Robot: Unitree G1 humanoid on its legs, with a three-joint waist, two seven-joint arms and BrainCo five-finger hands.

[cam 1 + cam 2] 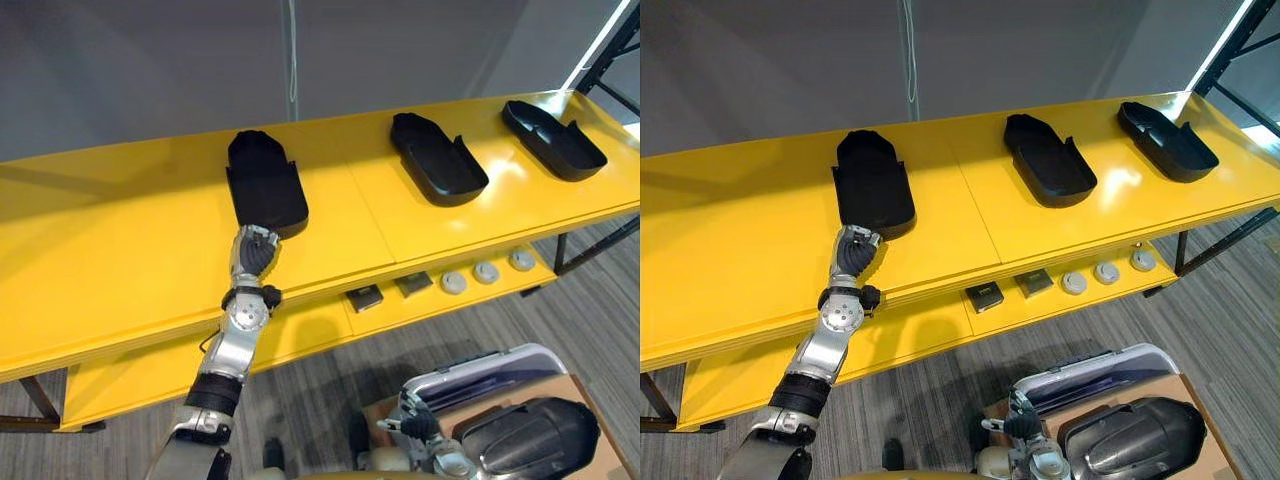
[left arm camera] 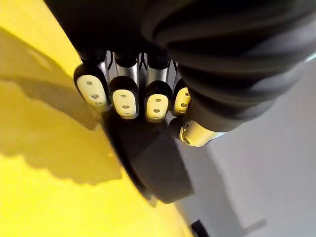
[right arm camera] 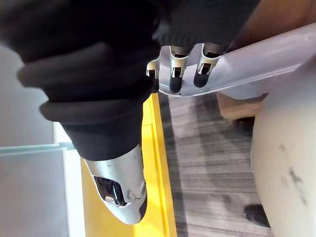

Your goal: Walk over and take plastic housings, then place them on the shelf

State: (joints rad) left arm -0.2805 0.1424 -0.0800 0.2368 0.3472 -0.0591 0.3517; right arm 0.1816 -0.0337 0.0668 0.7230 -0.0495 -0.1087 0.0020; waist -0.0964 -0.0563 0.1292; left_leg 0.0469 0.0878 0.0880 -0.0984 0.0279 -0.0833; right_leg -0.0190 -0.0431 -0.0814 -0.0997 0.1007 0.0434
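- Your left hand [image 1: 255,250] lies on the top board of the yellow shelf [image 1: 120,230], between the front edge and the near end of the left housing [image 1: 265,180]. Its fingers [image 2: 124,96] sit side by side, loosely bent, the thumb close beside them, and they pinch nothing.
- All three black housings lie on the top board: the left one, the middle housing [image 1: 437,158], and the right housing [image 1: 553,138] towards the right end, each well apart from the next.
- Risk: if the hand presses forward, I judge it would shove the left housing towards the back edge or twist it out of line.
- Risk: if you pull back with a fingertip caught on the housing's rim, it could drag towards the front edge and drop onto the lower board with the small parts [image 1: 485,272].
- Your right hand [image 1: 418,428] is low by the grey bin [image 1: 480,365], which holds another dark housing [image 1: 525,435]; the hand is open. A careless step could knock the bin.
- The eye views give you the whole row and the spacing.
- The left wrist view shows the fingertips and the housing's end just past them, though not whether they touch.
- The right wrist view shows that hand against the bin's pale rim, over the floor.
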